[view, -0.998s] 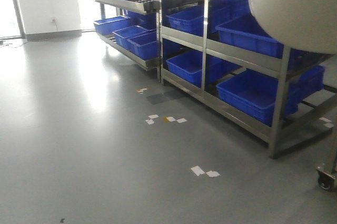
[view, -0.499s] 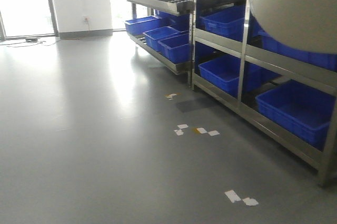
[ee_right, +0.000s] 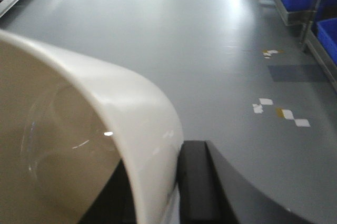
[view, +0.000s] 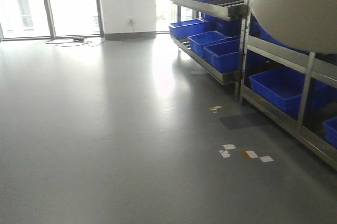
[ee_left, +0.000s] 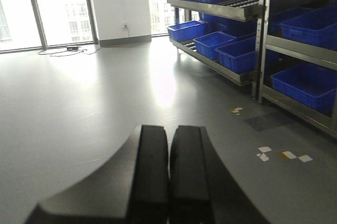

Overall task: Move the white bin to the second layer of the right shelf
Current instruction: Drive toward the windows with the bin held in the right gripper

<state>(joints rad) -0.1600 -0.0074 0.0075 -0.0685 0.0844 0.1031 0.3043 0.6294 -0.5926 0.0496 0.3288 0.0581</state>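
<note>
One white bin | rim clamped in right end effector (wall between fingers); left end effector closed, empty

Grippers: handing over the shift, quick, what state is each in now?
Left gripper: closed, empty.
Right gripper: closed on the white bin rim.

white bin before rack; crates on rack

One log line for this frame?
left hand: shut, empty | right hand: shut on white bin rim | bin: not yet shelved | blue crates: on rack
</note>
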